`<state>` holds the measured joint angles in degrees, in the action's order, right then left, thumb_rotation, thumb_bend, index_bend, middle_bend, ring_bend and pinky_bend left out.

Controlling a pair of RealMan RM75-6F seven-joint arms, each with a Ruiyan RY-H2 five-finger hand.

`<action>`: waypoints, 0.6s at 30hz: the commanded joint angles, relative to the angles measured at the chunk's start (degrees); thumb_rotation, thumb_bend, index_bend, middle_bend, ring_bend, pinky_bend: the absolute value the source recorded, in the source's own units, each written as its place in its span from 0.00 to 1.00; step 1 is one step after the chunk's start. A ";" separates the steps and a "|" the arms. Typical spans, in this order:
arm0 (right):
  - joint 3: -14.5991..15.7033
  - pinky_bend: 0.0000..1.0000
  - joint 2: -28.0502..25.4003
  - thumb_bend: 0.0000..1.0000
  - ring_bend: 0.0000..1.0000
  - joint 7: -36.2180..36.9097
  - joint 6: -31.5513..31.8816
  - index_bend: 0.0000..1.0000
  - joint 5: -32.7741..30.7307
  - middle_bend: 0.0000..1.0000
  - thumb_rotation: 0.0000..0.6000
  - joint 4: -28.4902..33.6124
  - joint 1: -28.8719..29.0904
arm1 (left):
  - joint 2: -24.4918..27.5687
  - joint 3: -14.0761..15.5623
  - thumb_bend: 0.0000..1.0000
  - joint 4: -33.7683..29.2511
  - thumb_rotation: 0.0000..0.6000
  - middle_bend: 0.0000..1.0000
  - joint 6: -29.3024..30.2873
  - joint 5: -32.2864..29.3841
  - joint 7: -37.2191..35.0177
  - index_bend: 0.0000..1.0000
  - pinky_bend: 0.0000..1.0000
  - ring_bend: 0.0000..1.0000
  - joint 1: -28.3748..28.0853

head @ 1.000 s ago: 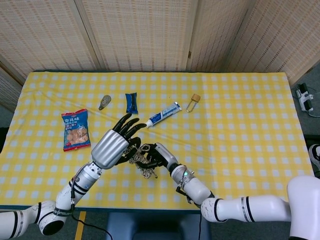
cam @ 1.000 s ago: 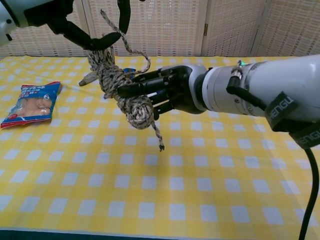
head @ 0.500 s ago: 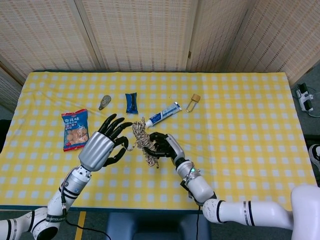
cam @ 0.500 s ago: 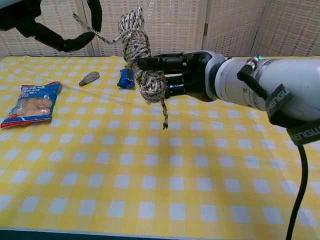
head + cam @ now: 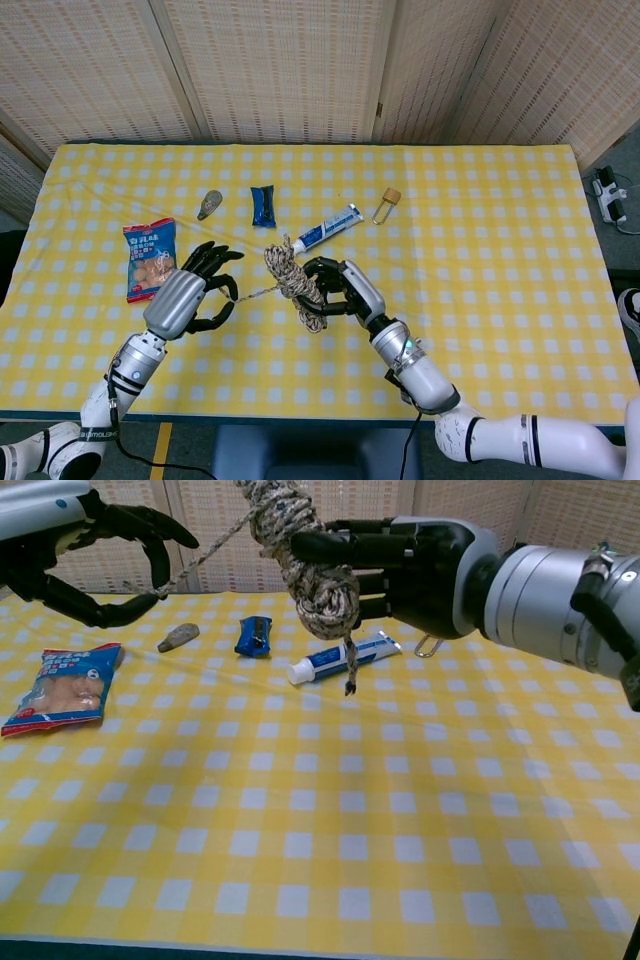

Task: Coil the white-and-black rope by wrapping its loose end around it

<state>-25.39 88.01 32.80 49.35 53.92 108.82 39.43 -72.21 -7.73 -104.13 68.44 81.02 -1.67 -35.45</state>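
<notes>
The white-and-black rope (image 5: 296,283) (image 5: 303,546) is a bundled coil held up above the table, a short tail dangling below it. My right hand (image 5: 341,289) (image 5: 410,560) grips the coil from the right side. A taut loose strand runs from the coil leftward to my left hand (image 5: 195,286) (image 5: 100,555), which pinches its end between thumb and a finger, the other fingers spread. The two hands are apart, with the strand stretched between them.
On the yellow checked tablecloth (image 5: 480,250) lie a red snack bag (image 5: 151,259) (image 5: 62,690), a grey pebble-like item (image 5: 209,203) (image 5: 179,636), a blue packet (image 5: 263,205) (image 5: 254,636), a toothpaste tube (image 5: 327,229) (image 5: 338,657) and a small brass padlock (image 5: 386,204).
Both hands have drawn apart: the left hand moved left and lower, pulling the loose strand taut, while the right hand lifted the coil up and slightly right.
</notes>
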 commanded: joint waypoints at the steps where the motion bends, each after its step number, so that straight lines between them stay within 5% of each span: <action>1: -0.11 0.72 -0.80 0.61 0.80 0.99 -0.61 0.86 1.61 0.72 1.00 0.73 -0.68 | -0.35 0.08 0.54 0.59 1.00 0.19 -0.56 -0.40 -0.55 0.58 0.00 0.11 0.12; 7: 0.29 0.72 -2.26 0.61 0.80 0.29 -0.82 0.86 3.17 0.72 1.00 1.57 -1.07 | -0.60 -0.04 0.54 1.93 1.00 0.19 -2.32 -0.83 -4.38 0.56 0.00 0.11 0.11; 18: 0.52 0.72 -2.58 0.61 0.80 -2.57 1.74 0.86 2.36 0.72 1.00 1.04 -1.25 | 1.37 0.66 0.40 2.15 1.00 0.16 -3.12 0.45 -7.52 0.31 0.00 0.09 1.11</action>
<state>-24.84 85.49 30.30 51.03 56.34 109.88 38.22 -70.90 -7.13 -102.02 65.26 81.40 -9.19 -34.41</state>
